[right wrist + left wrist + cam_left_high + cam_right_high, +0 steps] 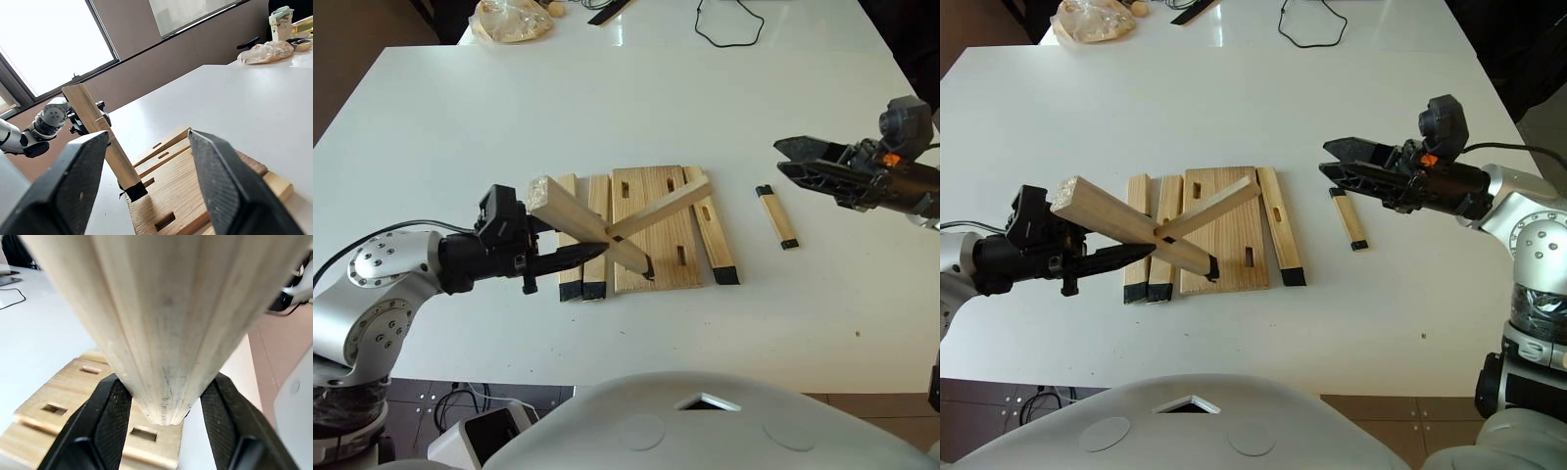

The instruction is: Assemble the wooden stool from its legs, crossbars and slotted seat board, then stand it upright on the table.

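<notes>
My left gripper (590, 254) is shut on a wooden leg (570, 212) with a black foot. The leg tilts up over the slotted seat board (668, 247), and a crossbar (664, 206) juts from its side in a T. In the left wrist view the fingers (105, 416) clamp the leg (161, 308) above the board (63, 396). Two legs (582, 274) lie flat left of the board, one leg (715, 240) lies along its right edge, and a shorter piece (776, 217) lies farther right. My right gripper (1329, 159) hovers open above that piece, nothing between its fingers (220, 181).
At the table's far edge sit a plastic bag of food (514, 20) and a black cable (729, 24). Bare white tabletop (460, 127) spreads left, behind and in front of the parts.
</notes>
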Controlling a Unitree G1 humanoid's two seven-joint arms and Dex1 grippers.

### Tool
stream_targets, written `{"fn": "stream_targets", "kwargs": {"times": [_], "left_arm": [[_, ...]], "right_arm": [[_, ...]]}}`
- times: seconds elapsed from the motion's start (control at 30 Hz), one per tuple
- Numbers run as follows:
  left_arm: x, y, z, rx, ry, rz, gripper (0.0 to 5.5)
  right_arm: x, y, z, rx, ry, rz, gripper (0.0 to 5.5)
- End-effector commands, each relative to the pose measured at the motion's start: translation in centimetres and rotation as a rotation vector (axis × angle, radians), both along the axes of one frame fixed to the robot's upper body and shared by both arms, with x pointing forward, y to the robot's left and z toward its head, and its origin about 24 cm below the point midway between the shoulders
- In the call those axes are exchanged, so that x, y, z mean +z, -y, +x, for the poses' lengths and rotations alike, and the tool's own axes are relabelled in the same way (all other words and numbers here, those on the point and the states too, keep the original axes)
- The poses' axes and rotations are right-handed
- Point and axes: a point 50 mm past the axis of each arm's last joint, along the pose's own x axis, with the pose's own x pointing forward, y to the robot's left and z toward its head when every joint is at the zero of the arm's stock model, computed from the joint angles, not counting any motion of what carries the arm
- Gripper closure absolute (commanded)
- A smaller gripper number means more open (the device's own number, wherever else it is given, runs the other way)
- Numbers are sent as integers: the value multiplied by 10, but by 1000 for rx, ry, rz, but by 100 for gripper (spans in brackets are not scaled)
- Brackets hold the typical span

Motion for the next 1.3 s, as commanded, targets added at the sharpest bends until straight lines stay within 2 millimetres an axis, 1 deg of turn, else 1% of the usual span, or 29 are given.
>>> {"fn": "stream_targets", "kwargs": {"times": [0.03, 0.2, 0.3, 0.37, 0.43, 0.53, 0.73, 0.83, 0.97, 1.1, 1.2, 1.3], "left_arm": [[7, -8, 5, 11, 50, 47, 345], [8, -14, 8, -6, 63, 100, 345], [4, -18, 10, -19, 67, 163, 345], [2, -19, 12, -21, 70, 171, 345], [-2, -17, 13, -38, 71, 191, 345], [-13, -15, 15, -76, 82, 273, 345], [-11, -14, 20, -129, 86, 296, 345], [-14, -16, 24, -130, 53, 296, 345], [-19, -11, 26, -128, 21, 288, 345], [-25, -9, 30, -117, -23, 353, 345], [-27, -5, 36, -126, -19, 408, 345], [-28, 1, 38, -160, -11, 445, 345]], "right_arm": [[-8, -4, -2, -3, 19, -66, 250], [-17, -9, -1, -18, 23, -105, 250], [-17, -10, 0, -18, 31, -111, 250], [-17, -11, 0, -21, 35, -112, 250], [-19, -13, 0, -18, 37, -117, 250], [-20, -16, 0, -6, 40, -119, 250], [-20, -19, -1, -3, 46, -122, 250], [-23, -21, -3, -5, 44, -122, 250], [-25, -23, -6, 0, 45, -130, 250], [-23, -23, -6, -8, 47, -115, 250], [-22, -23, -4, -13, 49, -107, 250], [-21, -24, -4, -14, 47, -98, 250]]}}
